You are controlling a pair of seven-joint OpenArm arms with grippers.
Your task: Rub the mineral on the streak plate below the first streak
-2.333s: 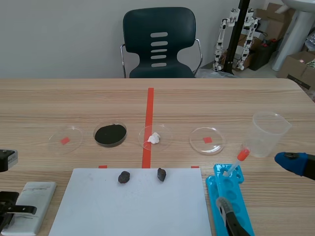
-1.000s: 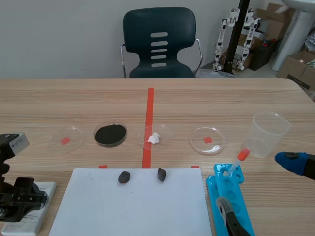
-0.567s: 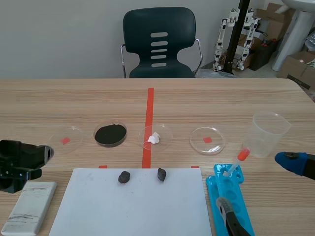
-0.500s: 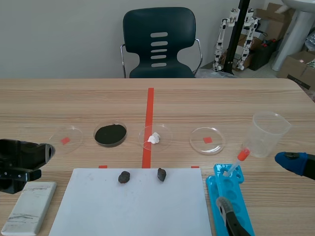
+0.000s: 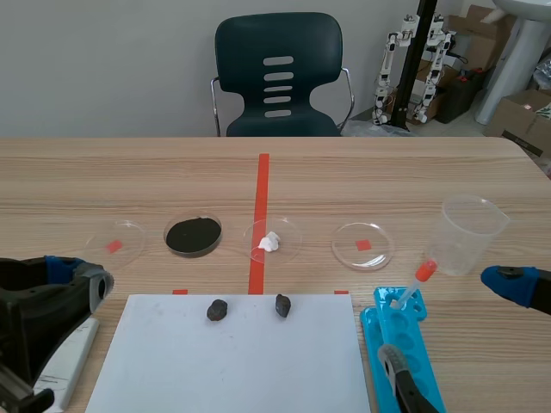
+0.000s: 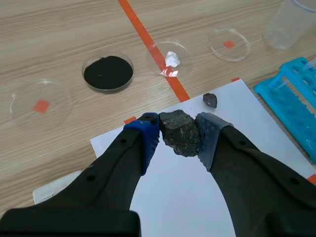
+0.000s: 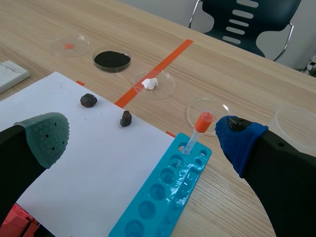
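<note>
One risk: our left tool [image 6: 178, 130] pinches the mineral [image 6: 181, 134]; rubbing the lower-left streak plate [image 6: 53, 185] could twist it loose. Right tool [image 7: 145, 136] spread.

At lower middle the white sheet [image 5: 232, 370] offers room between the left gripper [image 5: 82, 277], blue well tray [image 5: 426, 361] and two dark rocks [image 5: 217, 310].

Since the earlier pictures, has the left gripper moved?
Yes. The left gripper, holding the mineral, rose off the streak plate and shifted toward the white paper.
</note>
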